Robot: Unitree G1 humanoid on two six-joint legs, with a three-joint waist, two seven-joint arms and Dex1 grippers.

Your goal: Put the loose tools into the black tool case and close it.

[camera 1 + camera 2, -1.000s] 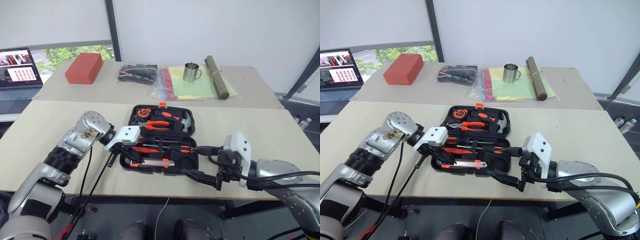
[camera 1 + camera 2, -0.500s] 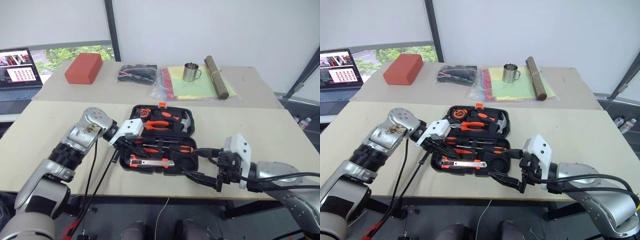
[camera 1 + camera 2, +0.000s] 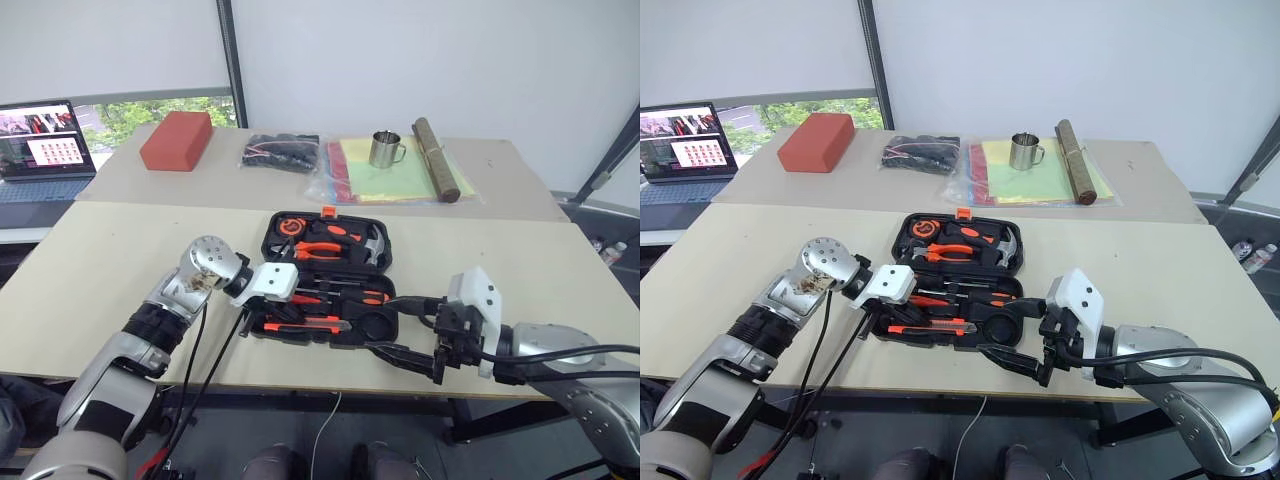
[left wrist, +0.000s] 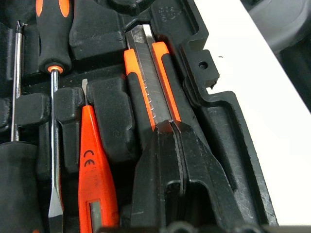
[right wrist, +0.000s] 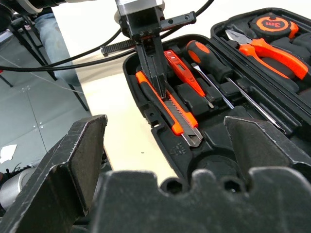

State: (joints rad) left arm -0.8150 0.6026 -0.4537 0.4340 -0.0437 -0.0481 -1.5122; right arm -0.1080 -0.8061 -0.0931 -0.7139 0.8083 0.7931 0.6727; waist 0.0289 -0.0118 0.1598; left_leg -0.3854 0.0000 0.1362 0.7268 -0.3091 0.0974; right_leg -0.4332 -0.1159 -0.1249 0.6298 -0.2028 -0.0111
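Since a second ago the left pincer (image 5: 159,87) has swung in over the near-left part of the black tool case (image 3: 382,335) and dropped lower, while the right pincer (image 3: 400,325) has kept its place at the case's near-right corner.

The left pincer's fingers (image 4: 170,160) are pressed fully together, gripping nothing, with their tips resting on the utility knife (image 5: 170,109), about midway along its length. The knife lies flat in the front recess of the case, orange and black with a notched metal blade strip down its middle.

Just beside it, deeper in the case, lie the all-orange tester pen (image 4: 95,179) and two slim screwdrivers (image 4: 53,126) with orange-and-black handles, each in its own groove. The case sits open on the pale desk (image 3: 90,270), lid laid flat away from the robot, with pliers (image 3: 322,229), a hammer (image 3: 375,240) and a tape measure (image 3: 290,226) held in it.

The right pincer is spread wide and holds nothing; its fingers (image 5: 73,160) stand apart from the case, pointing towards the knife and the left pincer.
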